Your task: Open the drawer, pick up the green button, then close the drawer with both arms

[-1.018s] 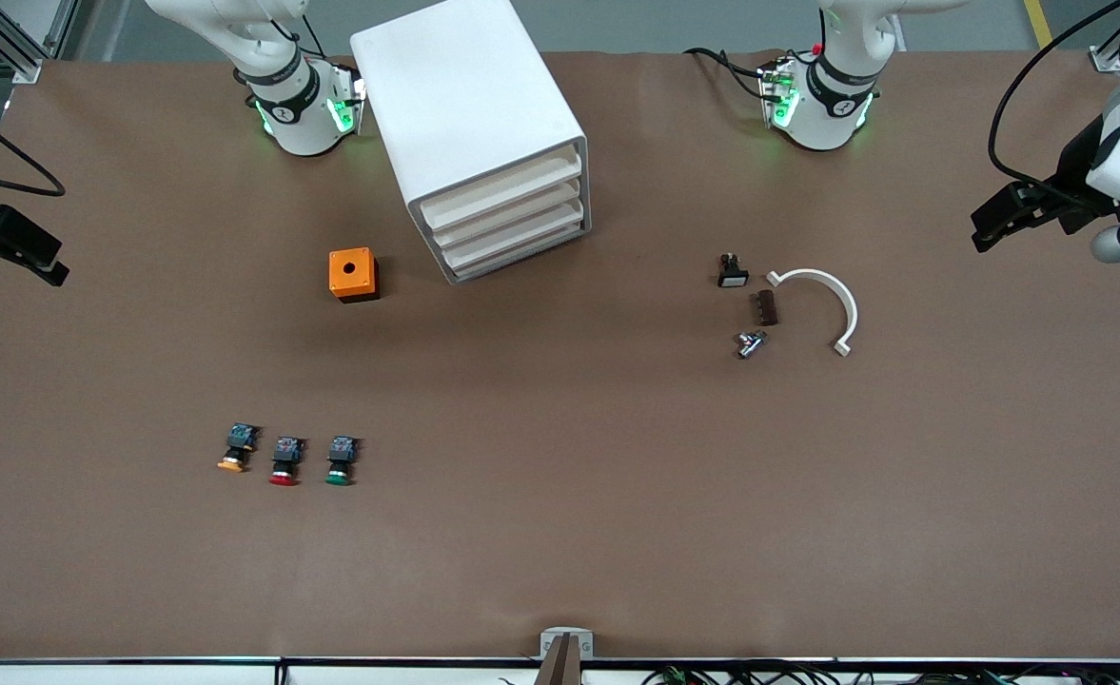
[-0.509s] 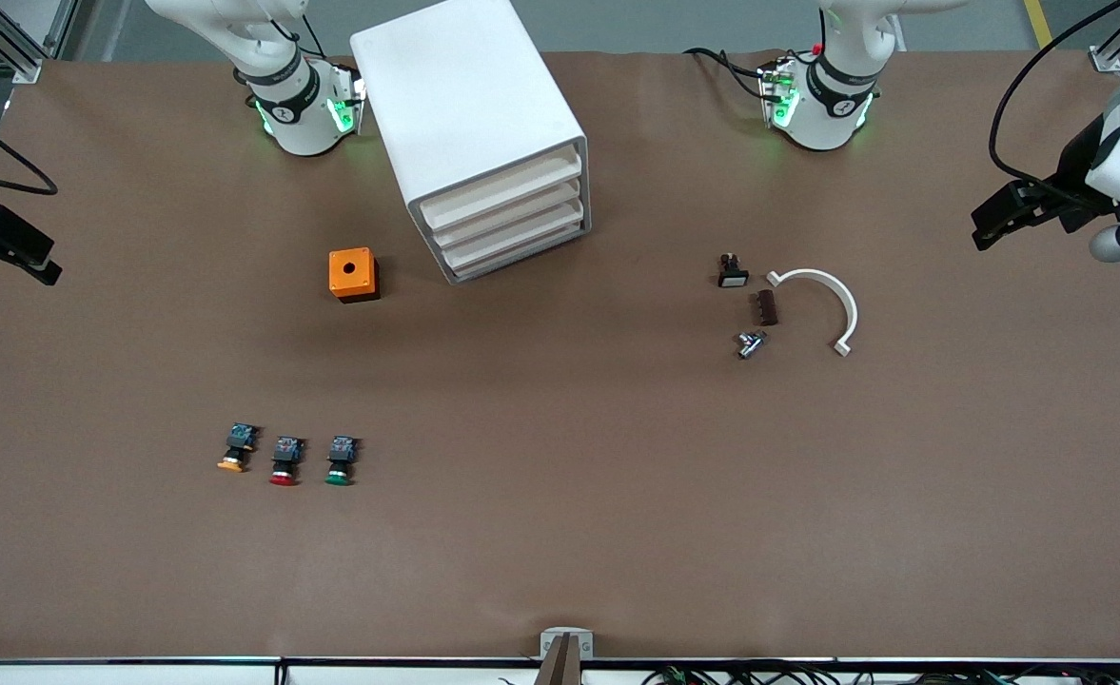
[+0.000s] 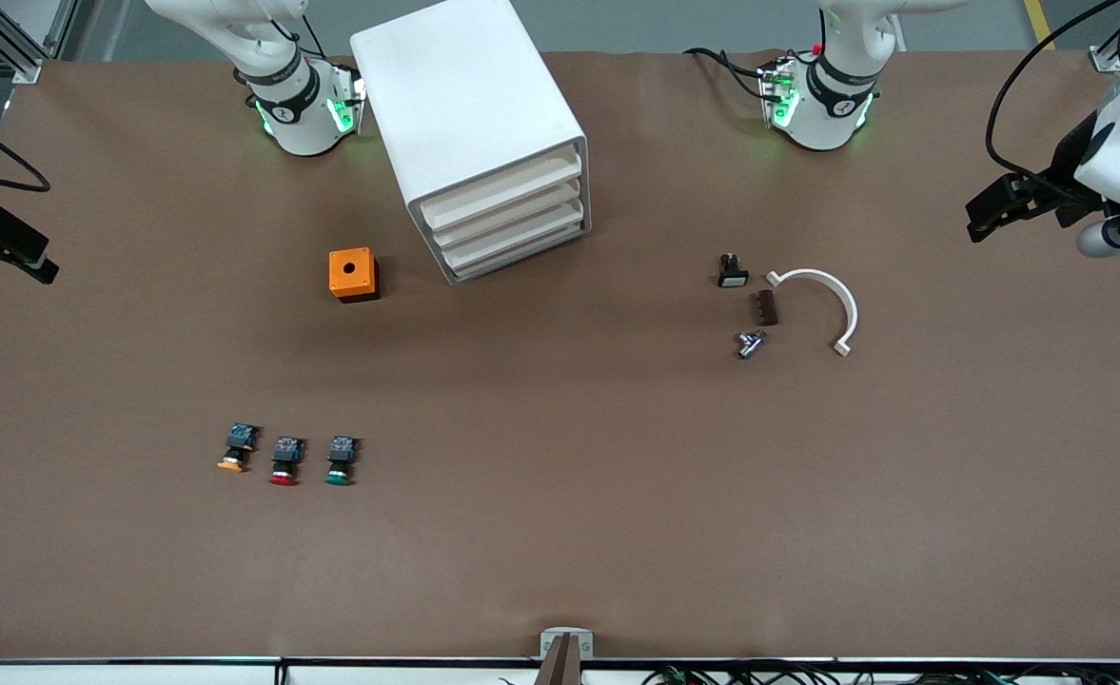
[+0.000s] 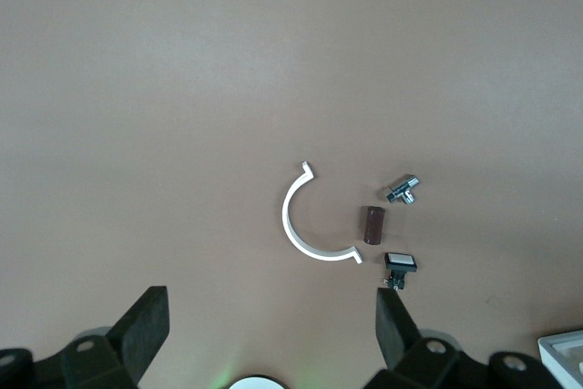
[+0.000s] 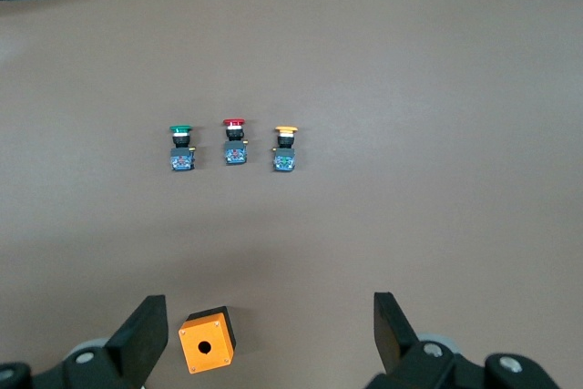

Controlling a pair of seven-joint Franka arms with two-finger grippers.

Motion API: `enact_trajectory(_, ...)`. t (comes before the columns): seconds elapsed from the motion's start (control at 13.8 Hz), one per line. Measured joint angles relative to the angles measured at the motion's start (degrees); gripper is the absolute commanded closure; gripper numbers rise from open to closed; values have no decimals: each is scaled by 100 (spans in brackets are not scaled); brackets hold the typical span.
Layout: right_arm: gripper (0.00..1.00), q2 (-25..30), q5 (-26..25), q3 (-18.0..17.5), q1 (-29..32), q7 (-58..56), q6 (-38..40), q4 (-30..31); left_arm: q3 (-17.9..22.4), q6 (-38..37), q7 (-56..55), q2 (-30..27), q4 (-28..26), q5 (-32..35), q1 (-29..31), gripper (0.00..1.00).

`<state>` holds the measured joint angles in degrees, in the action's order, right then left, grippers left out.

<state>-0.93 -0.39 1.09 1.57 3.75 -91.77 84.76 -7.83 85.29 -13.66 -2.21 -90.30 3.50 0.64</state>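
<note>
Fingers of the left gripper stand wide apart with nothing between them, and it hangs in the air over the table's edge at the left arm's end. Under it, in the left wrist view, lie a white curved clip, a small brown block, a metal fitting and a white-capped switch, all close together but apart. The right gripper is just as wide and empty, over the table's edge at the right arm's end. Below it sits an orange box with a round hole in its top.

The button with the green cap lies on the open table toward the edge nearest the front camera, at the end of a row of three, just beside the red-capped button; the yellow-capped button ends the row on the side toward the right arm's end. The cabinet stands at the table's edge where the arm bases are, and the drawer, third from the top, is pushed in flush.

Against half a second ago, the left gripper has drifted slightly toward the bases' edge, and the right gripper has barely shifted. Nothing on the table has moved.
</note>
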Motion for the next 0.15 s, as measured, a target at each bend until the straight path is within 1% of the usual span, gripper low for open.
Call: enact_trajectory(0.15,0,0,1,5,0,0,0,0,0,0,17,0,0,-3,0,0)
